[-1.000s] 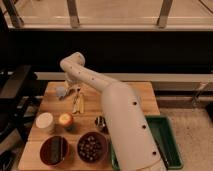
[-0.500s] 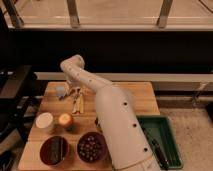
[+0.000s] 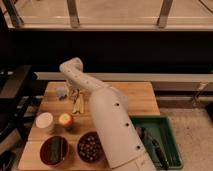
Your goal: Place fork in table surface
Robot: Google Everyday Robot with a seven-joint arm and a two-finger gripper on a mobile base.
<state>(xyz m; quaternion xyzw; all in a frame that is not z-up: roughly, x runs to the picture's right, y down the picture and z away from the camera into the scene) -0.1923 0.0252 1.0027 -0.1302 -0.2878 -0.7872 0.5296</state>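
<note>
My arm reaches from the bottom of the view up over the wooden table surface (image 3: 135,100) and bends down at the far left. The gripper (image 3: 67,91) hangs low over the table's back left part, beside a small pale object (image 3: 60,92). A pair of pale yellowish sticks (image 3: 77,104) lies just right of and below the gripper. A thin dark sliver (image 3: 83,100) next to the sticks looks like the fork, lying on the table. I cannot tell whether the gripper touches it.
A white round container (image 3: 45,122) and a small orange-red fruit (image 3: 65,120) stand at the left. Two dark bowls (image 3: 54,149) (image 3: 90,146) sit at the front edge. A green tray (image 3: 167,125) with a black-handled utensil (image 3: 156,148) lies at the right.
The arm's thick lower part has swung left, uncovering the green tray. The gripper has stayed over the table's back left part.
</note>
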